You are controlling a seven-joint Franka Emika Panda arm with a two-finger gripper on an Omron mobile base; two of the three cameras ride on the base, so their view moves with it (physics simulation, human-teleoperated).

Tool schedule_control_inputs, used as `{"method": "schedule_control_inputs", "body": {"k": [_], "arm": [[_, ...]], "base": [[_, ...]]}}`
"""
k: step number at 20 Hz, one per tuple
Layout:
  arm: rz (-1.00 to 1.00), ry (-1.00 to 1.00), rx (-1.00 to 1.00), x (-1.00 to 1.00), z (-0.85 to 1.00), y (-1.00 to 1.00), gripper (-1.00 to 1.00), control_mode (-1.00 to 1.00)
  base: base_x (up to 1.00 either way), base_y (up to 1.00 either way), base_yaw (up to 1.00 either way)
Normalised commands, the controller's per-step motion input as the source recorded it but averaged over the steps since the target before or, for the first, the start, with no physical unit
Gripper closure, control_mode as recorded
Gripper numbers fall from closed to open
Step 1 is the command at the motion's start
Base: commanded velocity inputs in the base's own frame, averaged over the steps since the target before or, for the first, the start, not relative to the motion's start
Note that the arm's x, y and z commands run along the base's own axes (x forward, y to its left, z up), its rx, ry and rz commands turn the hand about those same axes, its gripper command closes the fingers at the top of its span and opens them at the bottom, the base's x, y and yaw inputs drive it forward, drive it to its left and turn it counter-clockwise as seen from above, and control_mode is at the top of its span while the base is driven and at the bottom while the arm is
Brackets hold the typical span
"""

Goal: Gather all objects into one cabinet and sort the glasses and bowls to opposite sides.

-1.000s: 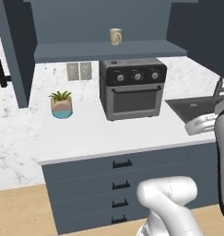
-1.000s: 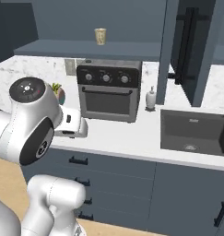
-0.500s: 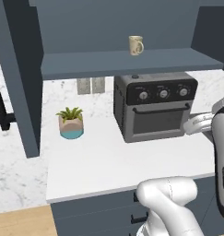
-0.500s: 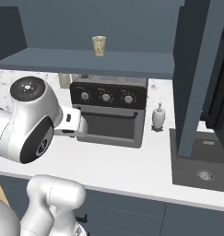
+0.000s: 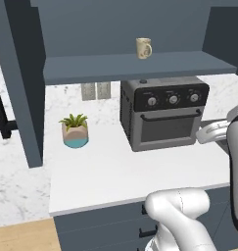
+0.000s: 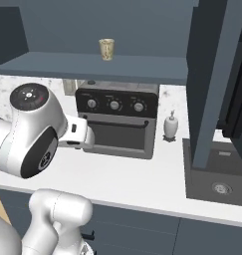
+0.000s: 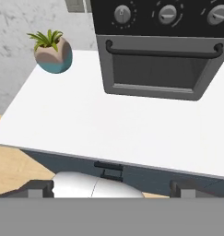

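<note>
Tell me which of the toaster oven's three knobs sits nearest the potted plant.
The leftmost knob on the toaster oven: it sits at the panel's end facing the potted plant; the middle and right knobs lie farther along, away from it.

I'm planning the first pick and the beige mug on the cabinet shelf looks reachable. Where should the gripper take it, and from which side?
Grip the beige mug across its round body, coming in level from the open front of the cabinet shelf. It stands upright, with its handle pointing toward the right in the left base view, so keep the open gripper's fingers off that side. A top-down grasp looks cramped under the cabinet.
</note>
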Motion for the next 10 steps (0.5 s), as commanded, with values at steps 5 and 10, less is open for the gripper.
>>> {"method": "schedule_control_inputs", "body": {"k": [5, 10], "arm": [[0.00, 0.00, 0.00, 0.00, 0.00, 0.00, -1.00, 1.00], [0.00, 0.00, 0.00, 0.00, 0.00, 0.00, -1.00, -1.00]], "base": [[0.00, 0.00, 0.00], [0.00, 0.00, 0.00]]}}
